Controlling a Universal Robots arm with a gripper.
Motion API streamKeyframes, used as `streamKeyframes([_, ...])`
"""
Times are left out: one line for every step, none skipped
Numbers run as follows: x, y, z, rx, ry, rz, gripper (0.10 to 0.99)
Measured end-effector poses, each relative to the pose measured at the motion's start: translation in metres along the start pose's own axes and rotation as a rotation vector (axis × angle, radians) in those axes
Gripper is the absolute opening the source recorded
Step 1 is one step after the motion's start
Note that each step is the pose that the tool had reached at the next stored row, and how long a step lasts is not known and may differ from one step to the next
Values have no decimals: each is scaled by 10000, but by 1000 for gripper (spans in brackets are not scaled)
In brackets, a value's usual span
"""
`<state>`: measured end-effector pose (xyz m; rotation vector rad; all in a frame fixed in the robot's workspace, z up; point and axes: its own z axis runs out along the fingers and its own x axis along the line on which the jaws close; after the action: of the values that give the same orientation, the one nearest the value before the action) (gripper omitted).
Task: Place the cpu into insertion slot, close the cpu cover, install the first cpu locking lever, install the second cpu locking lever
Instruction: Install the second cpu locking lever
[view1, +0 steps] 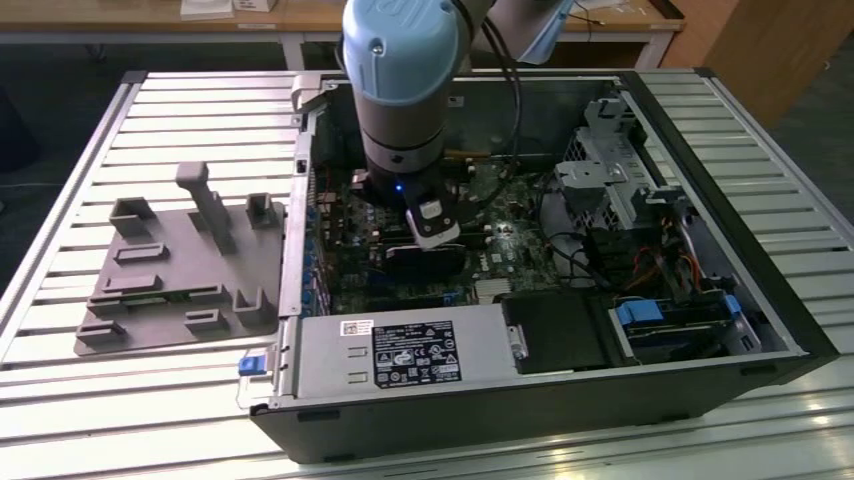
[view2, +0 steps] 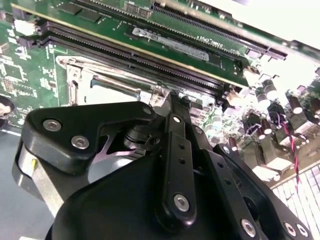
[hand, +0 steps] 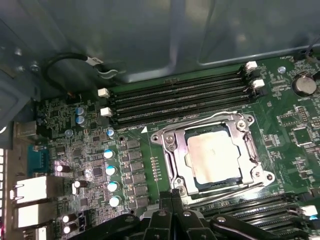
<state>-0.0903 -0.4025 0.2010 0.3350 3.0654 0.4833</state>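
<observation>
Square silver cpu cover (hand: 212, 152) frames matte cpu (hand: 212, 156)

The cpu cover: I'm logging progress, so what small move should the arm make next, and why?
Probably ease the end effector a little closer to the locking lever along the socket's near edge. In the first wrist view the cpu lies seated, the cpu cover is down over it, and the end effector hangs just off that edge.
</observation>
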Motion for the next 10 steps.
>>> streamKeyframes([1, 6, -15, 23, -6, 7, 102])
streamKeyframes([1, 11, -24, 44, -15, 12, 102])
streamKeyframes([1, 15, -33, 72, -23, 19, 102])
streamKeyframes([0, 20, -44, 120, -37, 25, 102])
streamKeyframes([-1, 25, -57, 182, -52, 31, 102])
streamKeyframes([-2, 31, -70, 253, -71, 37, 102])
streamKeyframes([-3, 36, -83, 342, -93, 44, 102])
streamKeyframes([-4, 40, -94, 441, -118, 51, 102])
streamKeyframes([-5, 44, -104, 548, -144, 58, 102])
streamKeyframes([-5, 48, -113, 668, -175, 67, 102])
